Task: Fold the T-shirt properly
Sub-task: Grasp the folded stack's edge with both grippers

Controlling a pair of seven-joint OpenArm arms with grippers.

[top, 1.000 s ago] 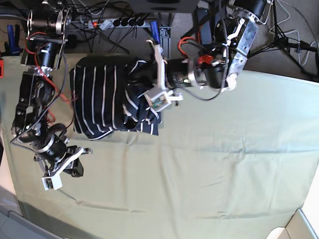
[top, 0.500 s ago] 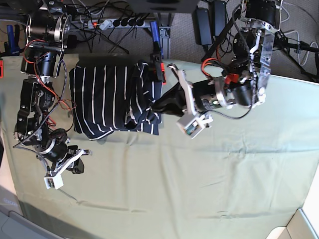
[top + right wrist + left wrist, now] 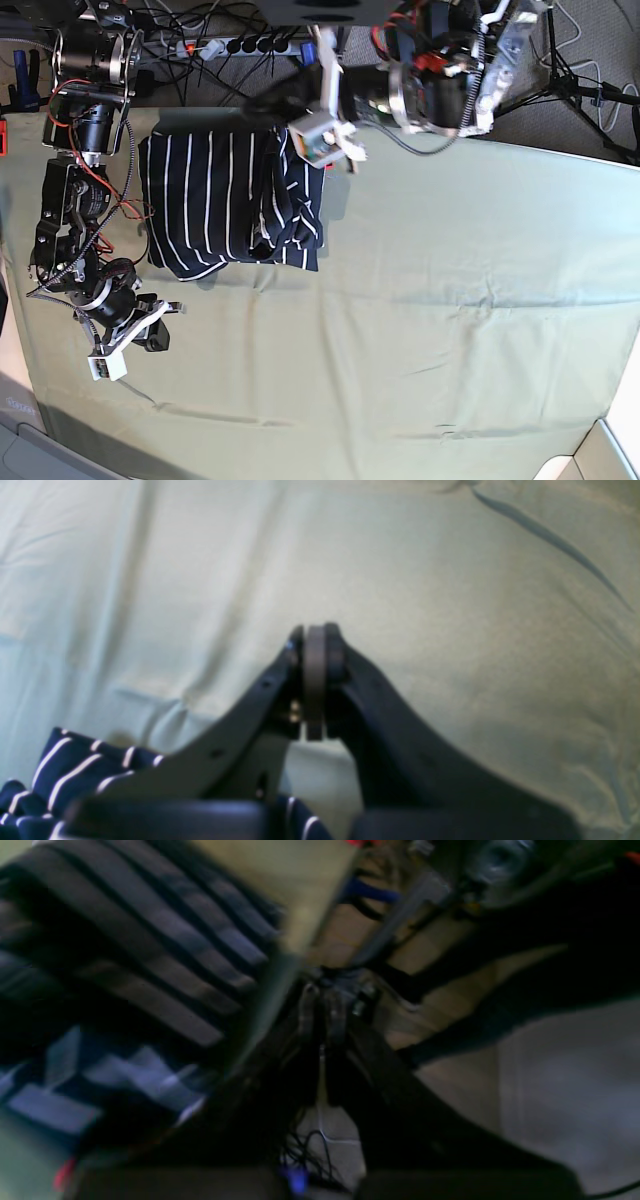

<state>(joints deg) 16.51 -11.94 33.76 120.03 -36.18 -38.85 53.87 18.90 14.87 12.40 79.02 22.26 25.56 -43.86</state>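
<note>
The T-shirt (image 3: 215,195), dark navy with thin white stripes, lies folded into a compact block on the back left of the table, its right side bunched in loose folds. My left gripper (image 3: 262,102) hovers at the table's back edge over the shirt's far right corner. In the blurred left wrist view it (image 3: 322,1012) is shut on nothing, with the T-shirt (image 3: 130,965) to the left. My right gripper (image 3: 163,322) hovers above the cloth in front of the shirt's left corner. It (image 3: 315,680) is shut and empty, and the T-shirt (image 3: 75,770) shows at bottom left.
An olive-green cloth (image 3: 420,330) covers the whole table, with light wrinkles. Behind the back edge lie a power strip (image 3: 240,44), cables and stands. A pale box corner (image 3: 605,450) sits at the front right.
My left arm has swung from the shirt's right edge up and back to the table's rear edge, over the shirt's far corner. The shirt and the right arm stay put.
</note>
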